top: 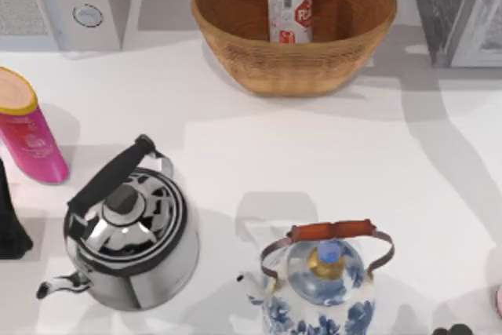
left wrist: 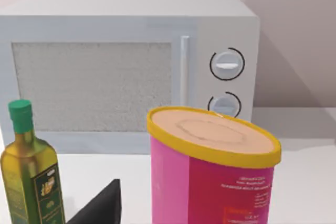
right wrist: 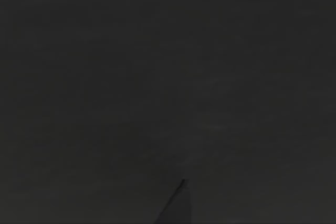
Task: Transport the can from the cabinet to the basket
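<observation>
The can (top: 289,7) stands upright inside the wicker basket (top: 235,45) at the table's far middle — free of any gripper. The left arm (top: 12,217) sits at the left edge by the pink canister (top: 31,135) — its claw's state I cannot tell. The right wrist view is dark.

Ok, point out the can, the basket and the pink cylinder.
can (top: 290,7): top view, on its red and white label.
basket (top: 290,68): top view, on the near outer woven wall.
pink cylinder (left wrist: 210,187): left wrist view, on its pink side below the yellow rim.
</observation>
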Robot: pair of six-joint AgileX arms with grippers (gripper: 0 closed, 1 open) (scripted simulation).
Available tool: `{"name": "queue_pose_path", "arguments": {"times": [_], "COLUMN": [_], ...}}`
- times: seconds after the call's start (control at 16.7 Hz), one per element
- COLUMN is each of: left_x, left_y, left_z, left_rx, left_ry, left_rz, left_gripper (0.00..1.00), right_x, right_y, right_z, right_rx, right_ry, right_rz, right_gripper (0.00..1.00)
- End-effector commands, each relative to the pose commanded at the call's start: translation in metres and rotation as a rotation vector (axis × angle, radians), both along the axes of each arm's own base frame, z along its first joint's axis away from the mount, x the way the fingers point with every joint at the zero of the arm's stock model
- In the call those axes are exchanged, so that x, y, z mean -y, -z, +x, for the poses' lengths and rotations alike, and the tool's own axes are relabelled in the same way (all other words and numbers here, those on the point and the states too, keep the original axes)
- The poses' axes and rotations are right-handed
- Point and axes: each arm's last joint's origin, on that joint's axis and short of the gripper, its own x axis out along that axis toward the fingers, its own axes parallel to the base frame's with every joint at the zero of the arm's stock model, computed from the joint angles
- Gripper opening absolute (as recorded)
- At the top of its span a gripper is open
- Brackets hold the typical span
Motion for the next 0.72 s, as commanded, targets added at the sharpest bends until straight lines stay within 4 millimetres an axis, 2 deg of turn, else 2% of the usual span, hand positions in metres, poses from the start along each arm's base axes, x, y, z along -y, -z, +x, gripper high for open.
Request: {"name": "queue_pose_path", "arguments": {"times": [0.18,0.54,0.72], "left_x": [0.0,0.0,0.0], "left_y": [0.0,0.0,0.0], "left_z": [0.0,0.0,0.0], "left_rx": [0.0,0.0,0.0], "left_ry": [0.0,0.0,0.0], "left_rz": [0.0,0.0,0.0], "left_gripper": [1.0,1.0,1.0], "right_x": [0.01,0.01,0.011], "right_y": [-0.007,-0.006,-0.006], "right_z": [-0.006,0.037,0.043], "right_rx": [0.021,0.019,0.021], "right_ry": [0.041,0.042,0.042], "right_rz": [-0.003,-0.003,-0.003], "right_gripper": [1.0,1.0,1.0]}}
